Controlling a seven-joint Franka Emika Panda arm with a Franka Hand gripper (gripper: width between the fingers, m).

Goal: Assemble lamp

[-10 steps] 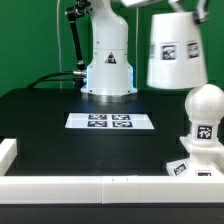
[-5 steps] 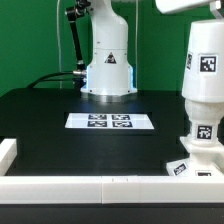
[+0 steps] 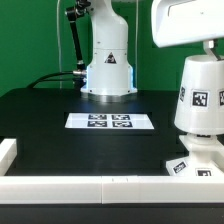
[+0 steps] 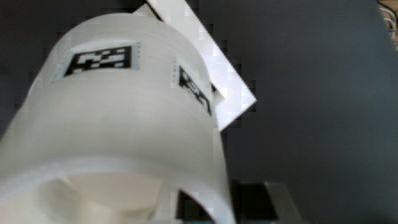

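hanging below the gripper (image 3: pixel 190 30) — shade (image 3: pixel 201 92) over the base (image 3: pixel 203 158), jaws nearly shut

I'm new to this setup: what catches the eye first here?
The white shade, at the exterior view's right, sits over the bulb above the stepped base; it also fills the wrist view. Behind, the marker board lies flat on the black table.

Even bright light, soft shadows; wrist view blurred close-up
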